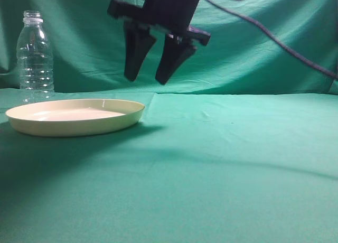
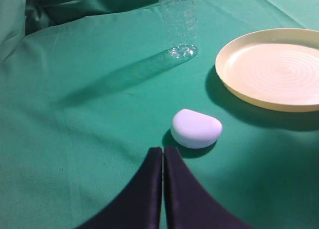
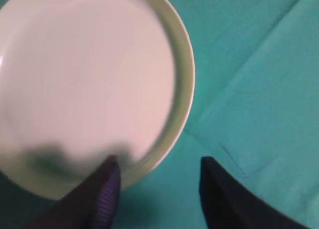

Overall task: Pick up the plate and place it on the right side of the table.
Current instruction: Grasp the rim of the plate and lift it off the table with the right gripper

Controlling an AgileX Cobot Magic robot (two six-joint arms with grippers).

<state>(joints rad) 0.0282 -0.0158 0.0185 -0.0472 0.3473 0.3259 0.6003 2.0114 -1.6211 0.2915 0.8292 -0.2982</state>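
Note:
The cream-yellow plate (image 1: 74, 116) lies flat on the teal-green table (image 1: 222, 158) at the left. It also shows in the left wrist view (image 2: 274, 69) and fills the right wrist view (image 3: 84, 84). My right gripper (image 1: 145, 79) hangs open and empty in the air above the plate's right rim; in its own view (image 3: 158, 162) one finger is over the plate's inside and the other over bare cloth. My left gripper (image 2: 163, 150) is shut and empty, low over the cloth left of the plate. It does not show in the exterior view.
A clear ribbed plastic bottle (image 1: 35, 55) stands upright just behind the plate's left end. A small white rounded object (image 2: 196, 128) lies on the cloth just ahead of my left gripper. A draped green backdrop (image 1: 264, 42) closes the back.

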